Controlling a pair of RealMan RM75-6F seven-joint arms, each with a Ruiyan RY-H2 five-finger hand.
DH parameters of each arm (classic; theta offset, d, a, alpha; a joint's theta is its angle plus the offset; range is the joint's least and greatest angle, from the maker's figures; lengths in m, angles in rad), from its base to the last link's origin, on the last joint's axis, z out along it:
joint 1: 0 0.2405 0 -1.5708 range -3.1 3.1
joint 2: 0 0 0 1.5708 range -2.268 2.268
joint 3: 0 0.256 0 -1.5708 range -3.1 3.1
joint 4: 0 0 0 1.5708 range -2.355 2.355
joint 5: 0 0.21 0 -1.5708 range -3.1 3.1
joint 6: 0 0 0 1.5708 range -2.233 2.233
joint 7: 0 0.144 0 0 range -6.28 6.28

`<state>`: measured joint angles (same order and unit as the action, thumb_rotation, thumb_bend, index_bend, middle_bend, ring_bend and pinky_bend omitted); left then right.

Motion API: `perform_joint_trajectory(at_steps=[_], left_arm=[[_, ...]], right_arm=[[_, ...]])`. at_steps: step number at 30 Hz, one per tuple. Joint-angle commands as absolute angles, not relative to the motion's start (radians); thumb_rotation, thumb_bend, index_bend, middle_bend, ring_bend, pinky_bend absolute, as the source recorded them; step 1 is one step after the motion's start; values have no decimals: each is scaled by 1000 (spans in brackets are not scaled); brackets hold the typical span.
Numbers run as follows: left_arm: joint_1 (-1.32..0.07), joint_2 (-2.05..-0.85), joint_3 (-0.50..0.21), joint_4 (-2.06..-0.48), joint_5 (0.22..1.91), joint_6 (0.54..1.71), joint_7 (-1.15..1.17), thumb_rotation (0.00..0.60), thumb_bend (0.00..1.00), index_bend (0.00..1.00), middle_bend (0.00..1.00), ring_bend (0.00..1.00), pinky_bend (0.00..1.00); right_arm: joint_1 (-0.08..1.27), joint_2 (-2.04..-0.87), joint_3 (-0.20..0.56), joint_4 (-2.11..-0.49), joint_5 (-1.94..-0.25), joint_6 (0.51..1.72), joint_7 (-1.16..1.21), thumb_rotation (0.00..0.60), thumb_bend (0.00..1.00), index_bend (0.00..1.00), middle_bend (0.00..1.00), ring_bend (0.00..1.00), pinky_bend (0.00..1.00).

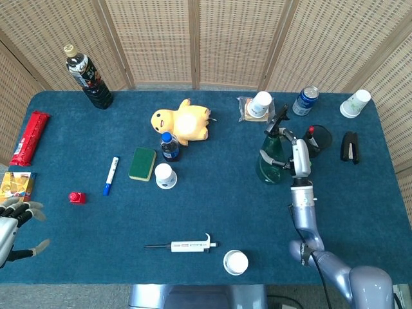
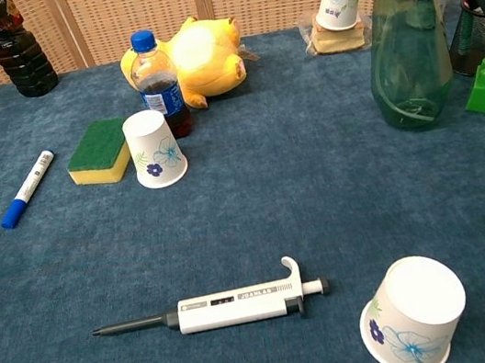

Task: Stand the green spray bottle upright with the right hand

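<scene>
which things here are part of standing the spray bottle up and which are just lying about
Part of the job:
translucent green plastic spray bottle, standing upright
right hand, gripping the bottle's neck

Just lying about:
yellow plush toy
green and yellow sponge
blue marker pen
white pipette
small cola bottle with blue cap
left hand, holding nothing

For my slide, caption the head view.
The right hand holds the green spray bottle upright on the blue table, near a pen holder and a paper cup.
</scene>
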<state>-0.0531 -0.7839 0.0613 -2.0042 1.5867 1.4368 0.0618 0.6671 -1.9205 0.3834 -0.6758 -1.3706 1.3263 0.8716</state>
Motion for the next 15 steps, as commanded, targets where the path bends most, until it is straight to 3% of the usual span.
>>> perform_joint_trajectory(at_steps=[1, 15], left_arm=[[-51, -782, 62, -2008, 1591, 1441, 64, 525, 239, 421, 324, 278, 166], [-53, -786, 64, -2010, 1607, 1439, 66, 531, 239, 421, 323, 276, 164]], right_arm=[[658, -1927, 374, -666, -1372, 1336, 881, 600, 262, 587, 566, 392, 424], [613, -1886, 325, -729, -1393, 1365, 859, 600, 262, 474, 495, 311, 344]])
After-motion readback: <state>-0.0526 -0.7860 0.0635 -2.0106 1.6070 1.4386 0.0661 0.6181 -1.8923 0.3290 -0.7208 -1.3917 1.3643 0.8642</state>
